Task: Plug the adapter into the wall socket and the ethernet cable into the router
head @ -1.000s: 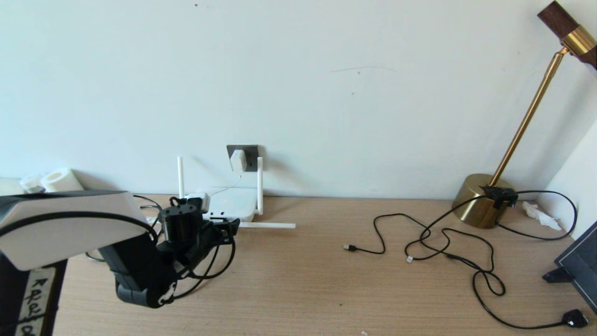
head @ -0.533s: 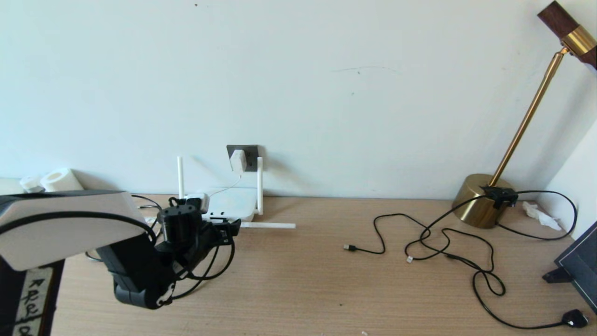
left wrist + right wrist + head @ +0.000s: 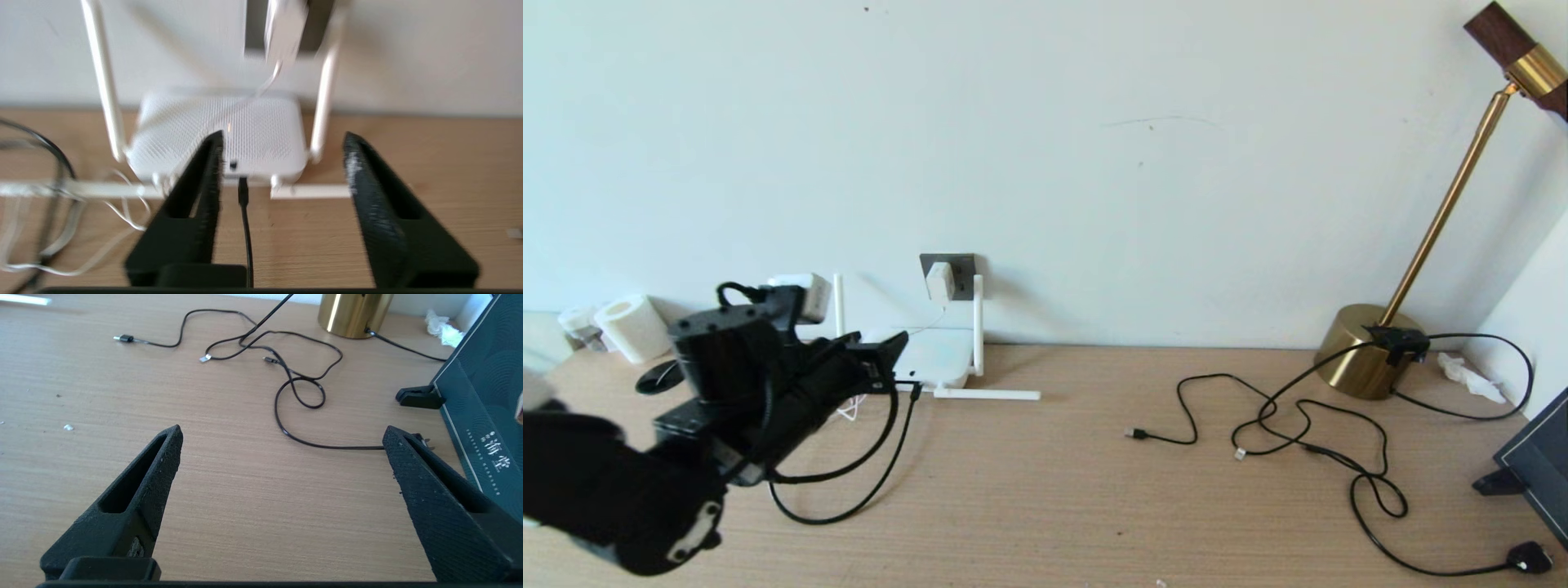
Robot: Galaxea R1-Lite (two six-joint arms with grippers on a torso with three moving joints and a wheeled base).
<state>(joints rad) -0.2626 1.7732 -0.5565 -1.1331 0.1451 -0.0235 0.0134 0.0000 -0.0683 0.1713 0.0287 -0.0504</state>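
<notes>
The white adapter [image 3: 939,280] sits in the dark grey wall socket [image 3: 961,266], its thin white cord running down to the router [image 3: 938,358]. The router lies flat against the wall, two antennas upright and two lying on the desk. The black ethernet cable [image 3: 892,445] loops over the desk, and its tip [image 3: 243,192] stands at the router's front edge. My left gripper [image 3: 282,141] is open, raised a little in front of the router, with nothing held between its fingers. In the right wrist view my right gripper [image 3: 282,435] is open over bare desk at the right.
Thin black cords [image 3: 1298,416] with small plugs lie tangled on the right side of the desk. A brass lamp [image 3: 1368,351] stands at the back right, a dark box [image 3: 1539,465] at the right edge. Paper rolls [image 3: 629,327] sit at the back left.
My left arm has lifted in front of the router. The ethernet cable now lies free of the gripper, its tip staying at the router's edge.
</notes>
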